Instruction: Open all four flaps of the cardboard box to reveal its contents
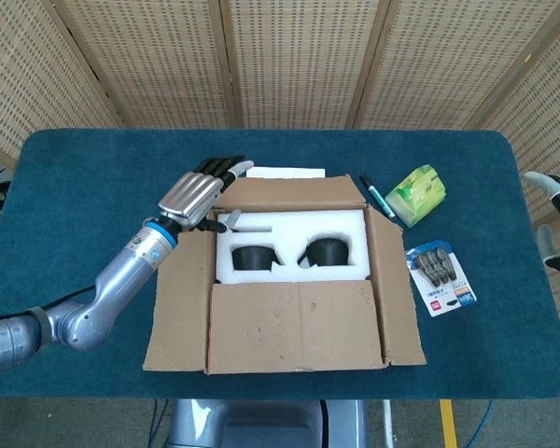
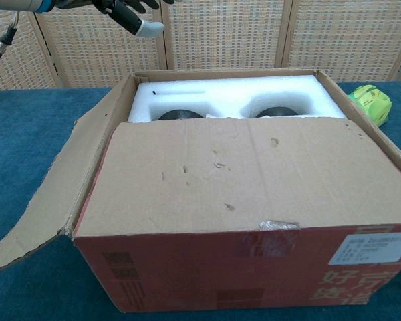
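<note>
Three corrugated flaps of the cardboard box (image 1: 299,280) lie folded outward; white moulded foam (image 1: 292,229) exposed. Left hand (image 1: 194,194) fingers (image 1: 226,166) extended, close together, holding nothing, just beside the box's far-left corner.

The left arm reaches forward, its robot hand (image 1: 198,193) palm-down with fingers extended, holding nothing. The right robot hand (image 1: 558,191) shows only partly at the frame's edge.

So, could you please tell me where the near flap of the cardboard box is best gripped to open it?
Grip the near flap by its free edge, over the white foam. Come from the far side and hook fingers under. It lies flat and is hinged along the box's front, so it should swing toward the robot.
</note>
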Controlling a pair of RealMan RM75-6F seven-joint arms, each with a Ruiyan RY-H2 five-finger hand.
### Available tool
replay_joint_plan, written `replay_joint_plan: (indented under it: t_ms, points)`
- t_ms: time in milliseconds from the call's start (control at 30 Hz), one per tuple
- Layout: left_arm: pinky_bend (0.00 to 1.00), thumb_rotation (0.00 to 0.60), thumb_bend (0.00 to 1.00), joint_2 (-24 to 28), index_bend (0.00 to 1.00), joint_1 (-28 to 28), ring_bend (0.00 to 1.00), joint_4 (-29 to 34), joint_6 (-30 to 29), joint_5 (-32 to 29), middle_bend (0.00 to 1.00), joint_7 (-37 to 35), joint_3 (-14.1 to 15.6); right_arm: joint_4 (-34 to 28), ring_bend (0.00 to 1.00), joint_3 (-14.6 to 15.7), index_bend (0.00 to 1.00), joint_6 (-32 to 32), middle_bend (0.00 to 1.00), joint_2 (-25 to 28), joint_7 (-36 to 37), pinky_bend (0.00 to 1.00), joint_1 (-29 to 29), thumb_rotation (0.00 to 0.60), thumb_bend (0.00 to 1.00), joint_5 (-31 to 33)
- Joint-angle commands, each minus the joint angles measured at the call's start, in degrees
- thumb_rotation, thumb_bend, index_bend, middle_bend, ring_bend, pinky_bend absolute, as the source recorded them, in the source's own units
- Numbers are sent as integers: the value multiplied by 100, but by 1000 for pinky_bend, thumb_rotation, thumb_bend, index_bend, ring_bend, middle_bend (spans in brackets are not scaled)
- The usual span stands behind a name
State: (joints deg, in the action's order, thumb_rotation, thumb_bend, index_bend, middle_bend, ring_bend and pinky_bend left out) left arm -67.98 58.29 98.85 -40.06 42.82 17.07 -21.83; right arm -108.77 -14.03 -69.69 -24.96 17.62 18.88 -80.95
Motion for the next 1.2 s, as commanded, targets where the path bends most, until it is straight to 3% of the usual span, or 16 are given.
replay_joint_plan:
  t_ms: [33,400,600,1000,1100,1200]
  points:
    - [50,435,499,453,2,-381,0,566,653,433,0,-992,-100,-8,0,0,119,-2,206,-1,-4,17,-1,600,672,-8]
    - [68,432,508,921,34,-961,0,1078,1656,1081,0,-2640,-354,2,0,4,118,15,206,-51,-21,16,5,600,672,20]
    - [69,431,510,952,37,-1387,0,1127,2034,1792,0,-3533,-596,8,0,7,119,13,206,-58,-10,16,1,600,672,16]
    - [85,414,510,1141,46,-1844,0,1260,3105,2492,0,-4878,-1212,-30,0,10,118,-27,206,-62,-78,16,-21,600,672,32]
    - [87,411,507,1147,110,-1925,0,1263,3219,2634,0,-4952,-1342,-43,0,10,119,-22,206,-58,-86,16,-22,600,672,39]
    - [87,407,507,1138,234,-1982,0,1220,3057,3003,0,-4714,-1372,-58,0,12,119,-44,206,-52,-94,16,-34,600,672,35]
